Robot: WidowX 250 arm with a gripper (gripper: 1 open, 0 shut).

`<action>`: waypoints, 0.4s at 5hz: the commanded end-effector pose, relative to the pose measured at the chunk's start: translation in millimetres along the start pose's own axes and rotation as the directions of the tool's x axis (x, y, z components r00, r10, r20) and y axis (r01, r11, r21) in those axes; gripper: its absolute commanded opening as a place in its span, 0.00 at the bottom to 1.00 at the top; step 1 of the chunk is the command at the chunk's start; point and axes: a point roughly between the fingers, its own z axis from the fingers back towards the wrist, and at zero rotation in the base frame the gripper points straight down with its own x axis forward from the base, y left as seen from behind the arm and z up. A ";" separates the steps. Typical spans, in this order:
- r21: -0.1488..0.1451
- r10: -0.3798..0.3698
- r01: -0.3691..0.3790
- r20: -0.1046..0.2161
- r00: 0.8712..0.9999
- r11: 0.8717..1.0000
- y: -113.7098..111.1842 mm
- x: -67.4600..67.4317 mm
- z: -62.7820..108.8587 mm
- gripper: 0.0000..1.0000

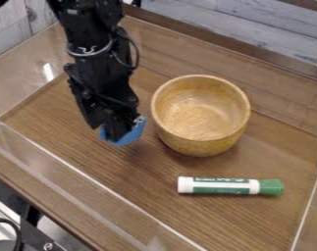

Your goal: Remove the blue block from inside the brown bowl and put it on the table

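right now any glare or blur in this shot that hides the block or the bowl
Camera view: pale glare streaks on the clear acrylic wall and on the table; none covers the blue block in the gripper or the brown bowl. The picture is coarse but not motion-blurred.
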 end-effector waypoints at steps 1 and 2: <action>0.012 0.004 -0.004 0.037 0.999 1.000 5.2 8.8 8.7 0.00; 0.009 0.004 -0.005 0.039 0.999 1.000 6.2 10.2 9.4 0.00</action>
